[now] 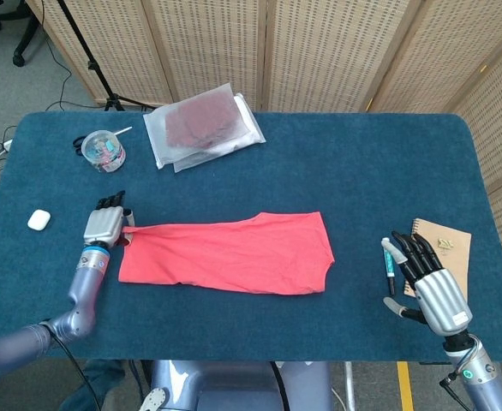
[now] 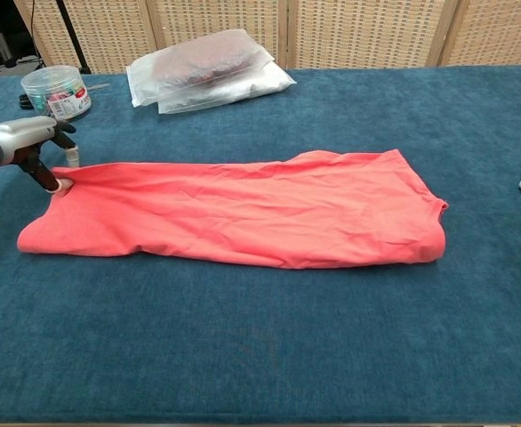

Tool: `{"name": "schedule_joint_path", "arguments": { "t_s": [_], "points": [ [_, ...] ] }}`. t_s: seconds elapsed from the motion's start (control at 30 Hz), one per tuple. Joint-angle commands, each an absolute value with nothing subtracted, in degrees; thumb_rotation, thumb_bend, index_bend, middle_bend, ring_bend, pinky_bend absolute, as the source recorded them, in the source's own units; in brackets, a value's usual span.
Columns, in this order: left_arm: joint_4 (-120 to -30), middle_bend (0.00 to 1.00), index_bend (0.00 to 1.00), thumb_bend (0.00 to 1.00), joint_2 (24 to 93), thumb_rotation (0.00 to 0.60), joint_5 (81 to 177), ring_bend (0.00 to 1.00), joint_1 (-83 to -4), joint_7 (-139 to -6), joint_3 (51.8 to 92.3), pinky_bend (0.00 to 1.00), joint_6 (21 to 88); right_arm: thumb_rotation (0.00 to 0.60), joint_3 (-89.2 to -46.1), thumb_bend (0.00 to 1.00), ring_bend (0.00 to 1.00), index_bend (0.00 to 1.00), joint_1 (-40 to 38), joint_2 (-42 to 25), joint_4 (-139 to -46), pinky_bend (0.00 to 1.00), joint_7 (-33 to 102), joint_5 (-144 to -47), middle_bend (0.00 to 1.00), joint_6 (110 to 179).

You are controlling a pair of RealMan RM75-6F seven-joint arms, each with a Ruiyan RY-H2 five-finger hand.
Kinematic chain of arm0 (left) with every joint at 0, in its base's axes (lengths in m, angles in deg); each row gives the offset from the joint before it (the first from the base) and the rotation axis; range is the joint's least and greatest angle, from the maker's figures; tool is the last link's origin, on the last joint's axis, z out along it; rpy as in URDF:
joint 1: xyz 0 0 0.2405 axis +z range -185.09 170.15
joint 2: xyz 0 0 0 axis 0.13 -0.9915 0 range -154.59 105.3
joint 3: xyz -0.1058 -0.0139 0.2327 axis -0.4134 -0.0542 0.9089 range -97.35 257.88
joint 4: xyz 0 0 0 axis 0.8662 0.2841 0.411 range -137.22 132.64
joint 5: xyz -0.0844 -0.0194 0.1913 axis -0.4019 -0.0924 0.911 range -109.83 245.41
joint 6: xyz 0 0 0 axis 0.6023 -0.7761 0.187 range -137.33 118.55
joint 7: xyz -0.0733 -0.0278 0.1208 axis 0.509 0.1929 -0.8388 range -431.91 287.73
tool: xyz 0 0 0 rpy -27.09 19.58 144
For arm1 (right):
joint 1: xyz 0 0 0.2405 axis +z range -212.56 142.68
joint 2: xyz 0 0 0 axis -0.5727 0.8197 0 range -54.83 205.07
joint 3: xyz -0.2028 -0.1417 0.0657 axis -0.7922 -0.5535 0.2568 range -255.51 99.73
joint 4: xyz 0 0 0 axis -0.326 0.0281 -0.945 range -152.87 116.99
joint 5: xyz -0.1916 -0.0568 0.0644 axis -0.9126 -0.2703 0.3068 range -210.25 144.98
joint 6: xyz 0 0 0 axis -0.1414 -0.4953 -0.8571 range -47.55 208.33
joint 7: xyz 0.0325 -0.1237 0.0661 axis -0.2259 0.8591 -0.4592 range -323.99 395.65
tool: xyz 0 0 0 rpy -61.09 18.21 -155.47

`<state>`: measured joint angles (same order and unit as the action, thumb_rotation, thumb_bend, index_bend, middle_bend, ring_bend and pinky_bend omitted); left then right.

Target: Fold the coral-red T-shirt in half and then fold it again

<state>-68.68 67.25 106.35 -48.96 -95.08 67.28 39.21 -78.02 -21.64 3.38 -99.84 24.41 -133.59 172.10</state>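
1. My left hand (image 1: 104,225) pinches the far left corner of the coral-red T-shirt (image 1: 225,254)
2. The shirt lies flat, well left of the notebook (image 1: 447,242)
3. My right hand (image 1: 428,280), beside the notebook, spreads empty
4. Soft, light cloth: I judge corners grip best

Left hand (image 1: 105,225) pinches T-shirt (image 1: 225,254) corner

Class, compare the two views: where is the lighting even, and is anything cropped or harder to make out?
Head view: even, soft light, faint shadows; coral-red T-shirt sharp. Chest view: equally even; the left hand is cut by the frame edge; the right hand shows only in the head view.
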Motion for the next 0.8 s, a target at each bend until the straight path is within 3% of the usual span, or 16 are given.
{"name": "schedule_joint_path", "arguments": {
  "t_s": [0.03, 0.33, 0.8],
  "points": [
    [-67.21, 0.0, 0.78, 0.55, 64.24, 0.6, 104.08, 0.0, -48.64, -96.09, 67.72, 0.0, 36.48, 0.6, -78.05, 0.0, 0.0, 0.0, -21.66, 3.34, -99.95, 0.0, 24.6, -133.69, 0.0, 172.04],
    [-62.47, 0.0, 0.78, 0.55, 58.47, 0.6, 101.79, 0.0, -47.5, -95.32, 70.37, 0.0, 28.93, 0.6, -78.19, 0.0, 0.0, 0.0, -21.76, 3.13, -100.13, 0.0, 25.32, -134.04, 0.0, 171.82],
    [-45.69, 0.0, 0.78, 0.56, 60.37, 0.6, 109.59, 0.0, -45.59, -83.07, 69.93, 0.0, 19.85, 0.6, -78.12, 0.0, 0.0, 0.0, -21.67, 2.84, -100.35, 0.0, 26.2, -134.09, 0.0, 171.27]
  ]
}}
